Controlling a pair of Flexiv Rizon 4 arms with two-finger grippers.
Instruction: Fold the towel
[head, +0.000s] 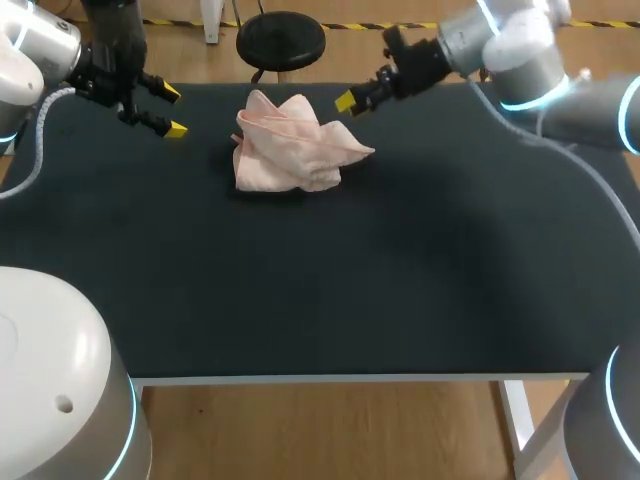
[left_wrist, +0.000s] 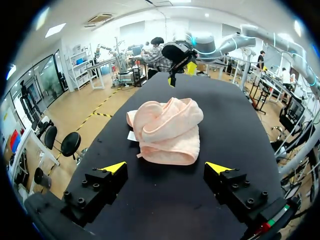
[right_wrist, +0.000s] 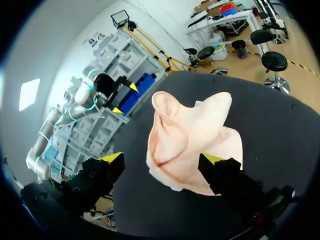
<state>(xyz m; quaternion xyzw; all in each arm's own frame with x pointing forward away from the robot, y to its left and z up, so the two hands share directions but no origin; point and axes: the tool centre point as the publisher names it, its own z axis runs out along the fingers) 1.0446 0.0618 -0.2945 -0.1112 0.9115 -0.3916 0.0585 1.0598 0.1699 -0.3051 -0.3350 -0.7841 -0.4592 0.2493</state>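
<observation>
The towel (head: 295, 143) is a soft, pale pink terry cloth, bunched into a loose heap of rounded folds and ridges. One pointed flap sticks out toward my right arm's side. It sits on the far half of the table (head: 330, 290), a little left of the middle, on a matte black top that looks like felt and has rounded corners and a white frame beneath. From the left wrist camera the towel (left_wrist: 167, 130) shows thick rolled edges with a fine nap, and a small white tag peeks out at its side. My left gripper (head: 172, 111) hangs over the table's far left part, well apart from the cloth. Its black blocky fingers are spread wide, and the left wrist view has the gripper (left_wrist: 166, 167) with the heap lying ahead of the gap, nothing held. My right gripper (head: 358, 95) is just beside the towel's far right edge, close to the pointed flap. In its own camera the right gripper (right_wrist: 161, 159) has its fingers spread wide too, with the towel (right_wrist: 187, 140) ahead of and below them. One yellow tip overlaps the cloth's edge, but I cannot tell whether it touches.
</observation>
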